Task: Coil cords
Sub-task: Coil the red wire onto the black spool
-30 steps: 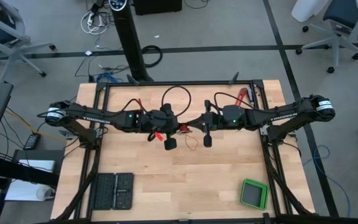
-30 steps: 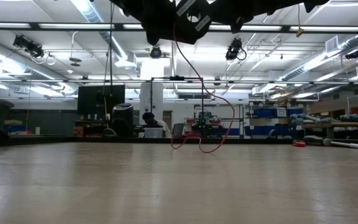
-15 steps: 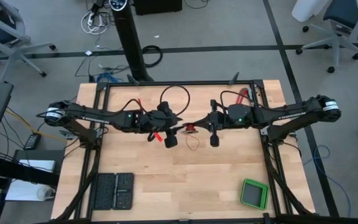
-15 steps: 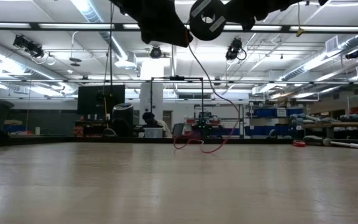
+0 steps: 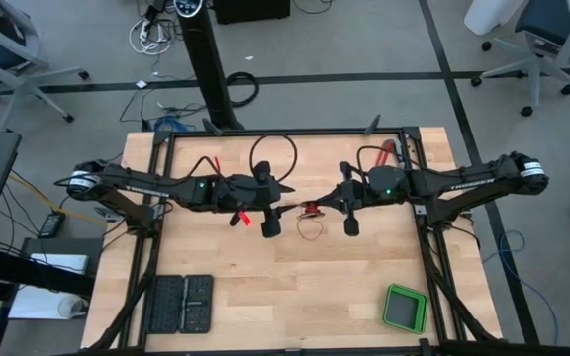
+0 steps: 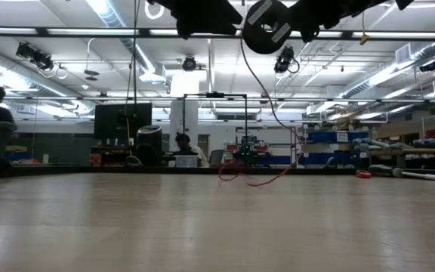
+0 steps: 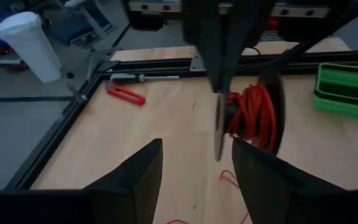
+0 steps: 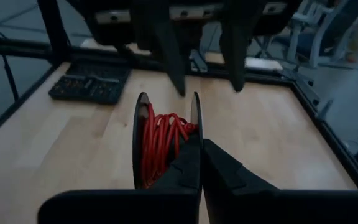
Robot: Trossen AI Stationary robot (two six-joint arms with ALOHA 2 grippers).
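Now, step in hand: winding the red wire (image 8: 160, 146) onto a small dark spool (image 8: 192, 134); much of it already sits on the spool, judging by the thick red turns.
Right gripper (image 8: 202, 149): at the centre of the high view, fingers pinched together on the rim of the spool, holding it above the table.
Left gripper (image 7: 194, 165): centre-left of the high view, facing the spool, fingers spread apart and holding nothing.
Wire: a loose tail hangs from the spool and lies in a small loop on the table (image 5: 216, 297) just below it.
Next move: probably the left gripper closes on the spool and takes it, with the right gripper letting go.
Surface: pale wood in a black frame; green box (image 5: 404, 309) lower right, dark tray (image 5: 179, 305) lower left.
Room: workshop with ceiling lights, shelves and office chairs.
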